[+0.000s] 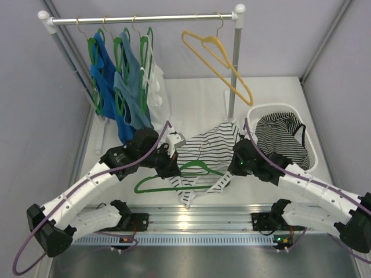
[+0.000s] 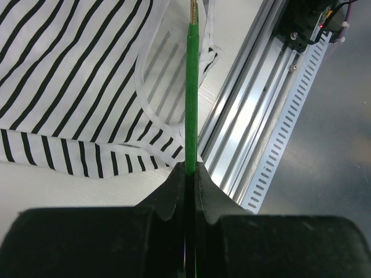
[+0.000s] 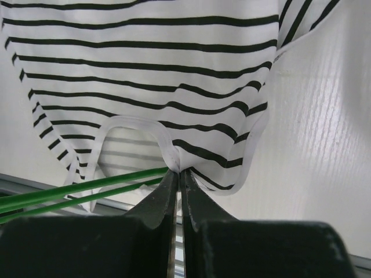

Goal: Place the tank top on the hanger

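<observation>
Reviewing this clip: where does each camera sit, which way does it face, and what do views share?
Top external: above and behind the bases, looking down at the table, rack, basket, left arm and right arm.
Left wrist: on the left arm, looking along the left pincer, shut on the hanger.
Right wrist: on the right arm, looking along the right pincer, shut on the tank top.
Shared: all three show the tank top and hanger.

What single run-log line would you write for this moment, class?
left tool: shut on green hanger | right tool: shut on striped tank top edge | stage: top not yet on hanger
</observation>
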